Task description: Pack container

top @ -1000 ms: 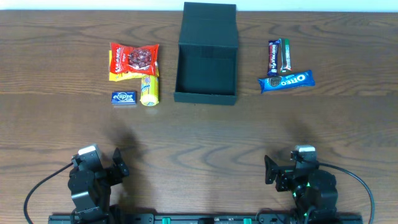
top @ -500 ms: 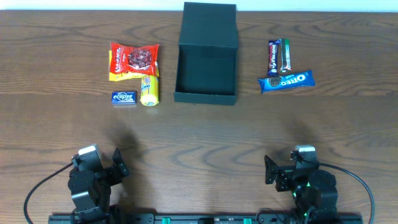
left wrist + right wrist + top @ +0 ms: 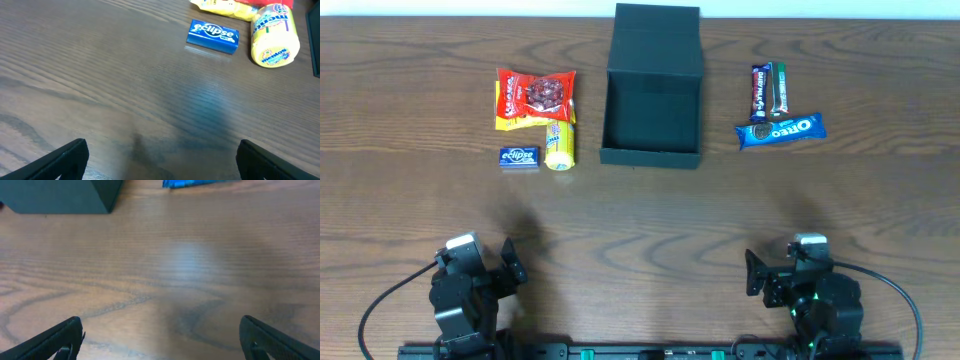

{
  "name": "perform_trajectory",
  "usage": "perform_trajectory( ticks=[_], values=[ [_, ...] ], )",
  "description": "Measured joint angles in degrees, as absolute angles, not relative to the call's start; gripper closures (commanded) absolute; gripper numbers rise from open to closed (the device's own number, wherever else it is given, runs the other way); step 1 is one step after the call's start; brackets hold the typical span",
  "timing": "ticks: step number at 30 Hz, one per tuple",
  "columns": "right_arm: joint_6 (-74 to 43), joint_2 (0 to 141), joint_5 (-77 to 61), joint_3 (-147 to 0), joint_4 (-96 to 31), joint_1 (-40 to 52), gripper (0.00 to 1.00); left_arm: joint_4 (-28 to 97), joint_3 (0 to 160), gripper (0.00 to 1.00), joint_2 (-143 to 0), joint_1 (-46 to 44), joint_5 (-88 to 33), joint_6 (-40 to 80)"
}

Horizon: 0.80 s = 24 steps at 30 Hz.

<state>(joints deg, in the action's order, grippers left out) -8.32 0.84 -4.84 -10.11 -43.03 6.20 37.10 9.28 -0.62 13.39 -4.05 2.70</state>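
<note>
The dark teal-black container stands open at the back middle of the table, its flap lid folded back; a corner of it shows in the right wrist view. Left of it lie a red snack bag, a yellow Mentos roll and a blue Eclipse pack. The Eclipse pack and Mentos roll also show in the left wrist view. Right of the container lie two snack bars and a blue Oreo pack. My left gripper and right gripper are open and empty near the front edge.
The wooden table stretches between the arms and the snacks. A light wall strip runs along the table's far edge. The left arm base and right arm base sit at the front edge.
</note>
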Motion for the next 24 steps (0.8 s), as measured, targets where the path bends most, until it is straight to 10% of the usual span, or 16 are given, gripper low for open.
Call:
perform_trajectory(
  ticks=[11,24],
  values=[
    [-38.39,0.71,-22.0,-9.67,-30.76,6.2,0.01,37.12,9.28,0.04,-0.6,13.39,-4.05,2.7],
    [-30.65,27.94,-30.41,-19.16,-17.69,6.31,0.01,37.12,9.28,0.05,-0.58,13.41,-4.08,2.7]
  ],
)
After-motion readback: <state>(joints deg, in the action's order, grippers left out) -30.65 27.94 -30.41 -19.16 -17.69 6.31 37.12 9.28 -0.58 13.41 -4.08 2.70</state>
